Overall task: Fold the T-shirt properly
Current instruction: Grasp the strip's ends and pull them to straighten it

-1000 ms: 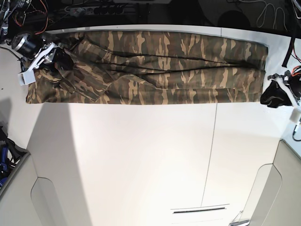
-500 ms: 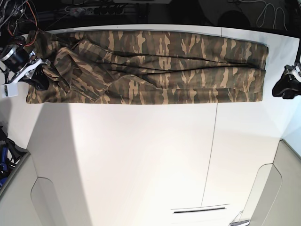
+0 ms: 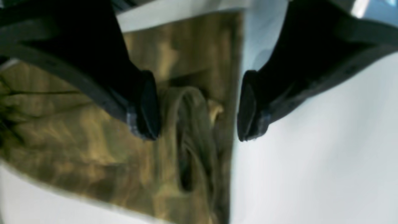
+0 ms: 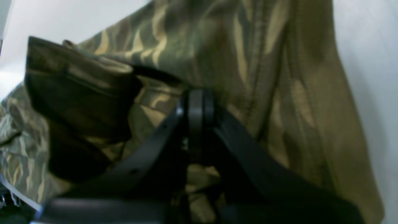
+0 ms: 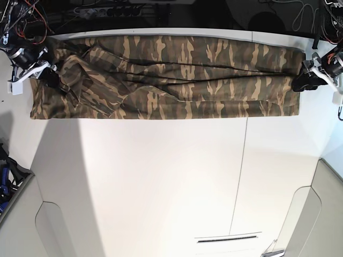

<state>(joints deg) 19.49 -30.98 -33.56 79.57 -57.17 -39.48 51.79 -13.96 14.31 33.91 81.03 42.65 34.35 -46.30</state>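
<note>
T-shirt: long band along the table's far edge.
Right gripper: clamped on one end.
Left gripper: jaws spread, straddling the other end's hem.

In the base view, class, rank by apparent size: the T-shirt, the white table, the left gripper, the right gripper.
1. White table, by far the largest.
2. T-shirt, a long folded band along the far edge.
3. Left gripper and right gripper: both small and partly cut off at the frame edges, so I won't rank them.
</note>
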